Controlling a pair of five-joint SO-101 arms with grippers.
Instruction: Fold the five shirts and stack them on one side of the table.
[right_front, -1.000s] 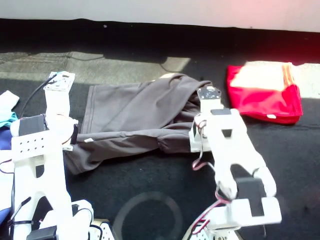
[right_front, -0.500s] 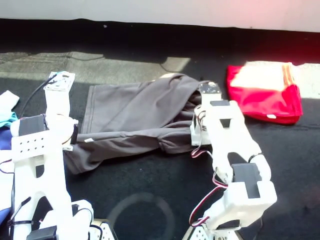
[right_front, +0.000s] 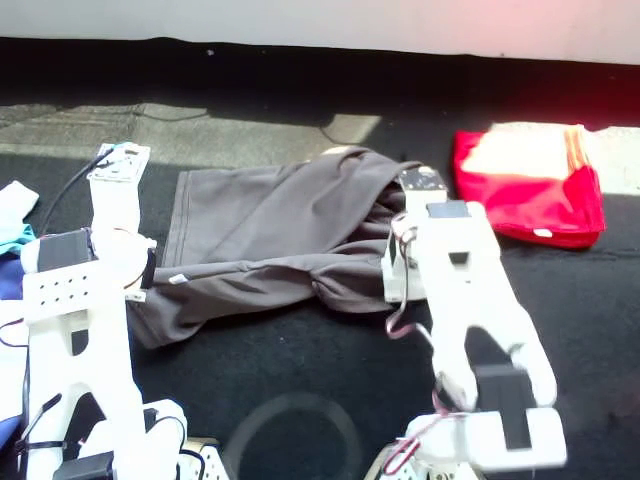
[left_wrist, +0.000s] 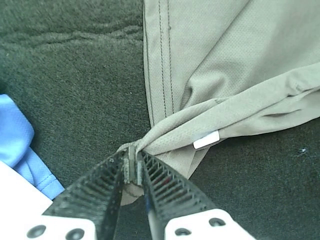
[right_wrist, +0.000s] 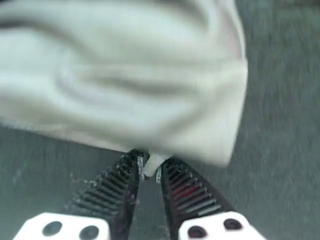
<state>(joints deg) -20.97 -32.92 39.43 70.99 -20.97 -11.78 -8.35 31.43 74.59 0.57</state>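
Table (right_front: 300, 390): dark cloth; we want the fold laid flat on it.
Grey shirt (right_front: 270, 225): spread mid-table, near edge bunched between our arms; we judge a lengthwise fold is in hand.
Folded red shirt (right_front: 530, 195): at the right side, apart from the grey one; we stack there.
Left gripper (left_wrist: 132, 159): clamped on the hem corner; we hold still.
Right gripper (right_wrist: 149, 164): pinching the opposite cloth edge; we move it alone, cloth slack.
White tag (left_wrist: 206, 140): beside the left pinch; we check for twist.
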